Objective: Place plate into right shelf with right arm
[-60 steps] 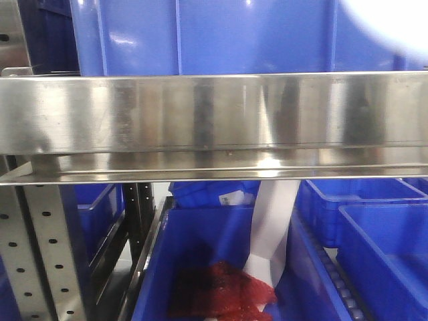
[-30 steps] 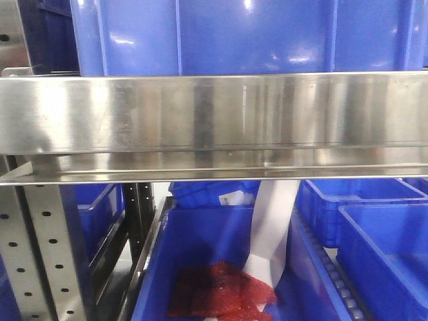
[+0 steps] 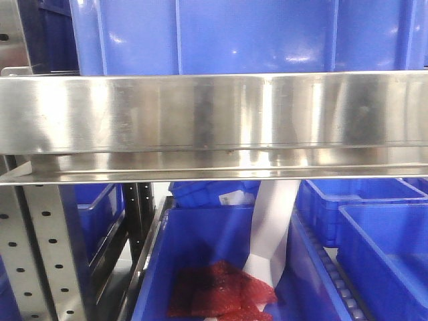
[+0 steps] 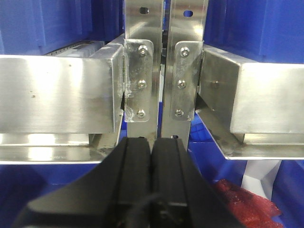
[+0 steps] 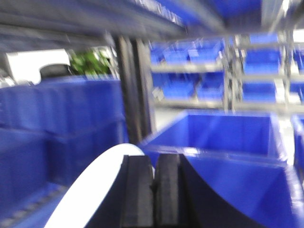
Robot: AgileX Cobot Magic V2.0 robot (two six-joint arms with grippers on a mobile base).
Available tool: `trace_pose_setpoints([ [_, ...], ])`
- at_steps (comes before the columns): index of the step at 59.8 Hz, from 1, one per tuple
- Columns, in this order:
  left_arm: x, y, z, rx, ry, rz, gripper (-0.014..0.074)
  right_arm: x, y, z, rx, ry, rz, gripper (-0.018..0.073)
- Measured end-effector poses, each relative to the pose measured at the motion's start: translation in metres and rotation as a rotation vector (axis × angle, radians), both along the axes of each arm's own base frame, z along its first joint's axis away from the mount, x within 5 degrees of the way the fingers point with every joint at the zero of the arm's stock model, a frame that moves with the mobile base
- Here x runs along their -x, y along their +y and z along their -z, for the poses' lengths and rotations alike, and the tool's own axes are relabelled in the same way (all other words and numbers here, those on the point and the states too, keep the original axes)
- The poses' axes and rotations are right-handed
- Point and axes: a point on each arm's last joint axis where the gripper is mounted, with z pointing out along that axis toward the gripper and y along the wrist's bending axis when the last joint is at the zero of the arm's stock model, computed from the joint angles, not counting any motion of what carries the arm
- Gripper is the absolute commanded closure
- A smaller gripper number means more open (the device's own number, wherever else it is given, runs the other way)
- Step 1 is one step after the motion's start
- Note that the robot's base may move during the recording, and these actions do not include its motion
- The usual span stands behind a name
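In the right wrist view my right gripper (image 5: 153, 164) is shut on the rim of the white plate (image 5: 97, 185), which curves away to the lower left; the view is blurred by motion. The gripper and plate hang in front of blue bins (image 5: 223, 137) and dark rack uprights (image 5: 133, 95). In the left wrist view my left gripper (image 4: 151, 145) is shut and empty, facing the steel shelf uprights (image 4: 161, 61). The front view shows the shiny stainless-steel shelf lip (image 3: 214, 114) across the frame; no plate or gripper shows there.
A big blue bin (image 3: 221, 33) stands on the steel shelf. Below are more blue bins (image 3: 374, 227), one holding a red mesh bag (image 3: 224, 287) and a white sheet (image 3: 271, 227). Perforated uprights (image 3: 40, 254) stand at the lower left.
A white blur at the top right of the front view two seconds ago has gone from sight. The shelf and bins have not moved.
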Motion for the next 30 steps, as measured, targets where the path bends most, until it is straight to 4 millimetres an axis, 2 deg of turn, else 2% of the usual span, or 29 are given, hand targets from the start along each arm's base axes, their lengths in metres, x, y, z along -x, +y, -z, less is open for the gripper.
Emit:
trace_pose_setpoints([
  [9,0.0,0.0,0.0,0.0,0.0,0.0,0.0643,-0.029,0.012,0.02,0.021,0.047,0.001,0.047],
  [16,0.0,0.0,0.0,0.0,0.0,0.0,0.0643,-0.039,0.016,0.032,0.036,0.079,-0.004,0.03],
  [21,0.0,0.0,0.0,0.0,0.0,0.0,0.0643,-0.041,0.018,0.036,0.043,0.095,-0.018,0.0092],
  [25,0.0,0.0,0.0,0.0,0.0,0.0,0.0643,-0.041,0.019,0.036,0.045,0.1,-0.024,-0.0037],
  [28,0.0,0.0,0.0,0.0,0.0,0.0,0.0643,-0.041,0.019,0.036,0.045,0.1,-0.025,-0.0074],
  [30,0.0,0.0,0.0,0.0,0.0,0.0,0.0643,-0.041,0.019,0.035,0.045,0.098,-0.025,-0.0064],
])
